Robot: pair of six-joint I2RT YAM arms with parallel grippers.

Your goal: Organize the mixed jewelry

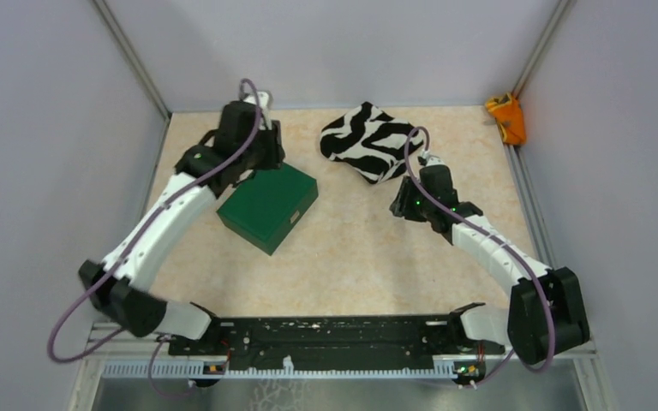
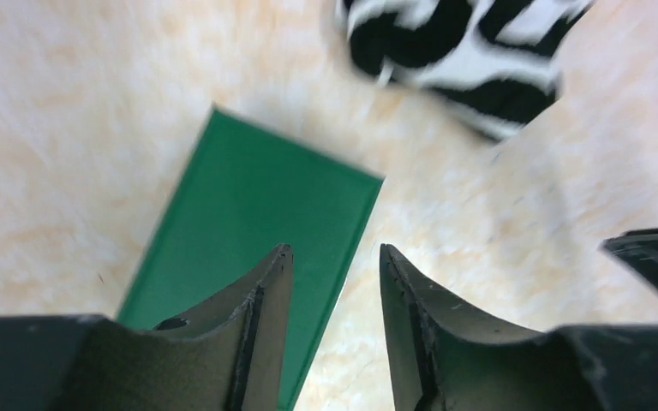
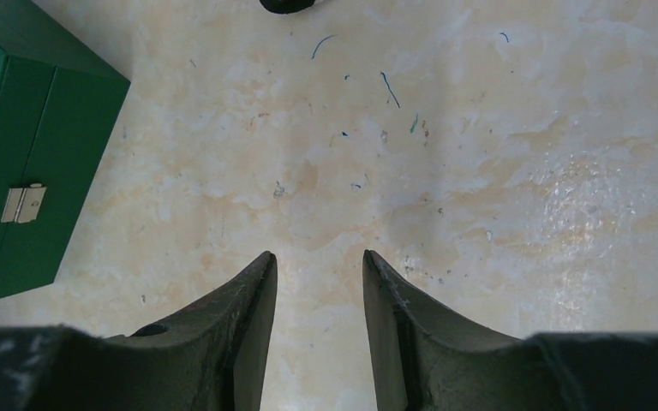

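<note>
No silvery hoop or gold specks show in any view; the jewelry is hidden. A closed dark green box [image 1: 267, 205] lies left of centre, its metal latch [image 3: 23, 204] on the right side. A zebra-striped cloth [image 1: 368, 141] lies bunched at the back. My left gripper [image 1: 264, 158] hovers over the box's far edge, open and empty; in the left wrist view [image 2: 334, 250] the box [image 2: 257, 205] lies under its left finger and the cloth [image 2: 463, 51] is ahead. My right gripper [image 1: 404, 204] is open and empty over bare table [image 3: 317, 254], the box [image 3: 26, 154] to its left.
An orange object [image 1: 507, 117] sits in the back right corner. Grey walls close in the table on the left, back and right. Tiny blue and green thread bits [image 3: 390, 88] lie on the beige tabletop. A dark part of the right arm [image 2: 651, 261] shows at the left wrist view's right edge.
</note>
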